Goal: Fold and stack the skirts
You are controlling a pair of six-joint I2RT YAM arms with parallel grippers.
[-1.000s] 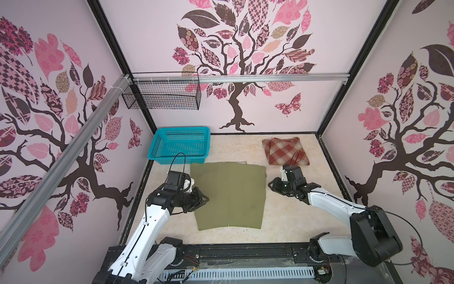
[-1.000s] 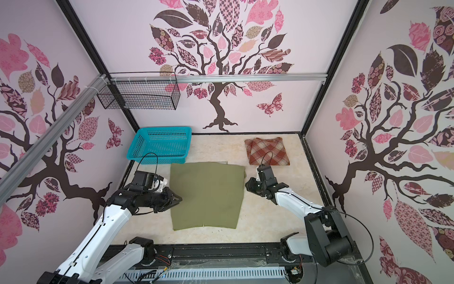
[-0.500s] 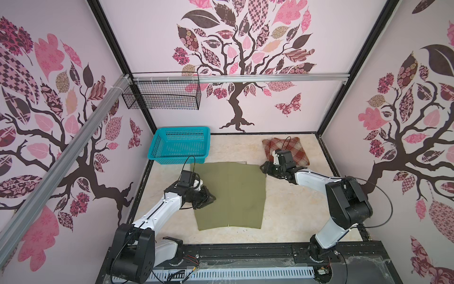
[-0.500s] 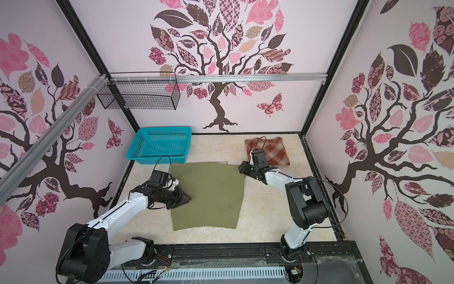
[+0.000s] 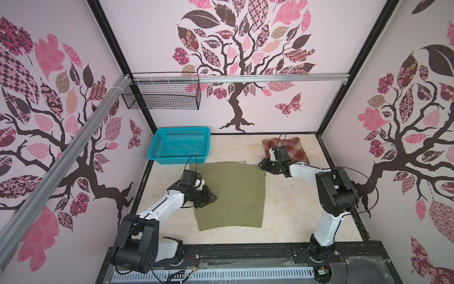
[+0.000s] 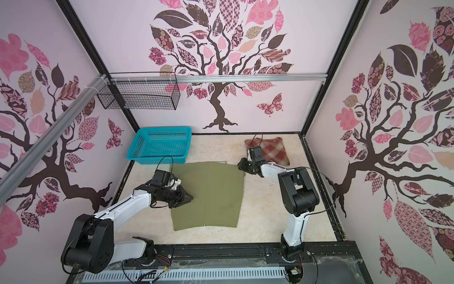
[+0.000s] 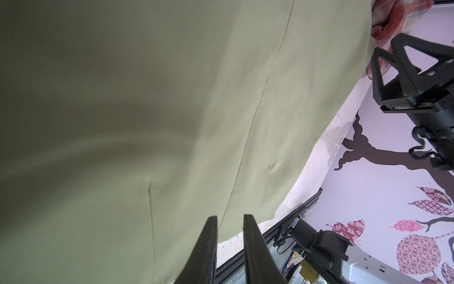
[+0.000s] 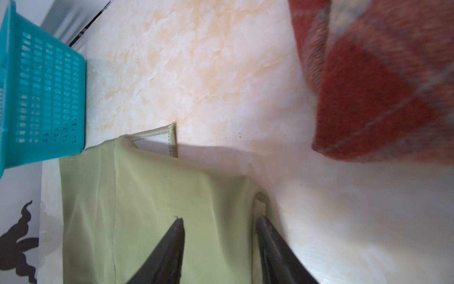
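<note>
The olive-green skirt (image 5: 231, 194) (image 6: 211, 196) lies flat in the middle of the table. The plaid skirt (image 5: 294, 150) (image 6: 272, 152) sits folded at the back right. My left gripper (image 5: 212, 198) (image 6: 189, 196) is low over the green skirt's left edge. In the left wrist view its fingers (image 7: 229, 216) stand a narrow gap apart with nothing between them. My right gripper (image 5: 261, 167) (image 6: 239, 166) is at the green skirt's far right corner. In the right wrist view its jaws (image 8: 218, 220) are open over that corner of green cloth (image 8: 159, 196), with the plaid skirt (image 8: 380, 98) close beside.
A turquoise plastic basket (image 5: 177, 159) (image 6: 157, 160) stands at the back left, touching the green skirt's far edge. A black wire basket (image 5: 162, 98) hangs on the back wall. A black rail (image 5: 245, 250) runs along the table's front edge.
My right gripper moved back and left from the skirt's right side to its far right corner and opened wider. My left arm dropped low, its gripper moving slightly onto the skirt's left edge.
</note>
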